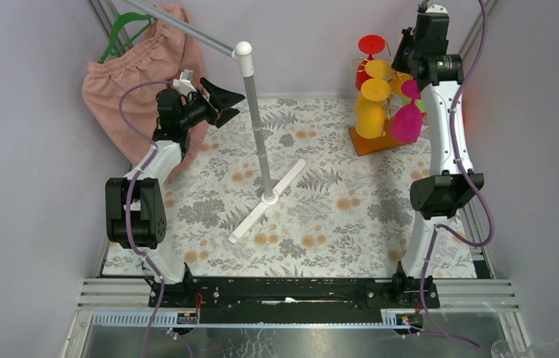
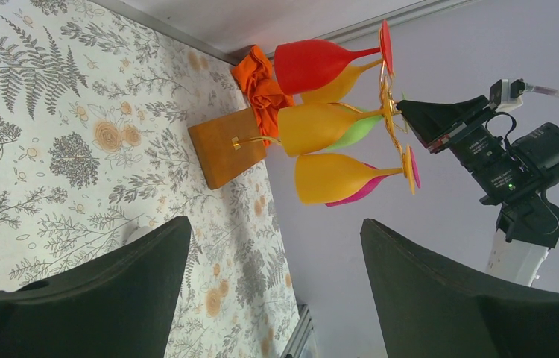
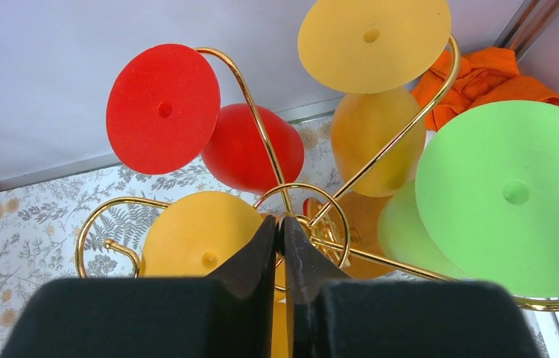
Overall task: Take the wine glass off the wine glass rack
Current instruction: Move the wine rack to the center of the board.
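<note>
1. At the far right corner of the table, the right gripper has its fingers pressed together, tips right at the hub of the wine glass rack. Whether they nip the gold wire, I cannot tell.
2. First worry: a shove here would likely rock that thin wire stand, and every glass hangs only by its foot.
3. Second: spreading the fingers in this crowd could bump the yellow glass just below, or the red glass beside it.
4. Third: pull a glass out crooked and its foot may snag a scroll arm.
5. The left gripper hangs spread wide and empty, well apart, so nothing steadies the wooden base.
6. The glasses are opaque, upside down, bowls crowded together, with the green glass toward the right.
</note>
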Available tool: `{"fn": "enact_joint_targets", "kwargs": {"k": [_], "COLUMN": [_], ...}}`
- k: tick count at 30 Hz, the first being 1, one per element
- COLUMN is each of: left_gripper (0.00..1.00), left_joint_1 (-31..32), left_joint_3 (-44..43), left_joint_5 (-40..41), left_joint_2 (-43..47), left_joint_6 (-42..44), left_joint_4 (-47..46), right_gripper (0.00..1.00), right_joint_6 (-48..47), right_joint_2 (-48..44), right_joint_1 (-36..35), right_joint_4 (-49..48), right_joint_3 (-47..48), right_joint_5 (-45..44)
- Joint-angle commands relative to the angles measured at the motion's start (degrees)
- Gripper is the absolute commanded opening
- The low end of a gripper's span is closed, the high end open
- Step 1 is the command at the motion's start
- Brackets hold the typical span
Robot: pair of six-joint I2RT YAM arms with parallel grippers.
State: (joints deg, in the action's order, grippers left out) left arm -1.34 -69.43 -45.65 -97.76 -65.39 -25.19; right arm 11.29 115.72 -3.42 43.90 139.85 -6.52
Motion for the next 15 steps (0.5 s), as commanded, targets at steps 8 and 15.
{"fn": "enact_joint_targets", "kwargs": {"k": [8, 15], "left_gripper": [0.91, 0.91], "left_joint_1": [0.62, 1.13], "left_joint_3": [-1.37, -2.52], "left_joint_5": [-0.05, 0.14], "left_joint_2": [-1.00, -1.68], "left_joint_6": [1.05, 1.05], "left_joint_4": [-0.56, -0.47], "right_gripper": [0.00, 0.00], "right_joint_6": [0.23, 0.49], "right_joint_2": [-0.74, -1.11], "right_joint_1": [-0.58, -0.04], "right_joint_4": [-1.47, -0.67], "right_joint_3": [4.47, 6.18], "right_joint_5": [-2.21, -4.37]}}
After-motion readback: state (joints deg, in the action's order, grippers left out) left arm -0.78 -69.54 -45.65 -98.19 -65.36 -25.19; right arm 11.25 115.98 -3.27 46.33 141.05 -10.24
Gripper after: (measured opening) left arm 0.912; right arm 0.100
